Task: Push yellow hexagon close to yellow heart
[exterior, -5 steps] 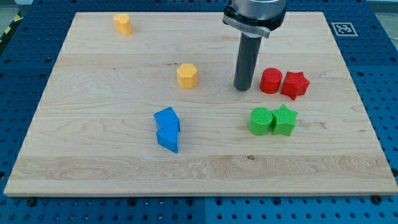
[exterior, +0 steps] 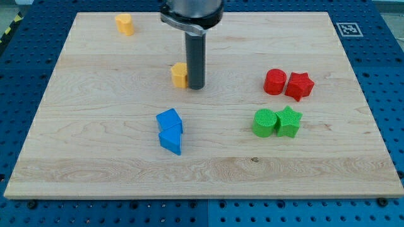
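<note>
The yellow hexagon lies on the wooden board a little above its middle, left of centre. My tip stands against the hexagon's right side, and the rod hides part of that side. The yellow heart lies near the board's top left corner, well up and to the left of the hexagon.
Two blue blocks lie close together below the hexagon. A red cylinder and a red star lie at the right. A green cylinder and a green star lie below them. The board's edge runs along the view's bottom.
My tip has moved left from beside the red cylinder to the hexagon's right side. The hexagon has slid slightly to the left.
</note>
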You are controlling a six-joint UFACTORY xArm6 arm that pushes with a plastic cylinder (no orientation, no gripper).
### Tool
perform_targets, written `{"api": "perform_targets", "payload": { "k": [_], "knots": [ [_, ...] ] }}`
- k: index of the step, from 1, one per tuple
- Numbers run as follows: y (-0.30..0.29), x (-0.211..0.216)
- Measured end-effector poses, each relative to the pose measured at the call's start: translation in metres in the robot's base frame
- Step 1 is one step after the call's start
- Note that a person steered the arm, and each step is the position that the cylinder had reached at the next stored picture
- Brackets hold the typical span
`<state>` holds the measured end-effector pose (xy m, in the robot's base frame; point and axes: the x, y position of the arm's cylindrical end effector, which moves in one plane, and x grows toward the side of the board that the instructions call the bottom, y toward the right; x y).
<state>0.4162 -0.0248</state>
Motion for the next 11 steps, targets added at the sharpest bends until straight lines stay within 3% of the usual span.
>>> {"api": "perform_targets", "payload": {
  "k": [3,9,11],
  "knots": [
    [-0.051,-0.024],
    [-0.103,-0.128],
    [-0.109,-0.13]
  ]
}}
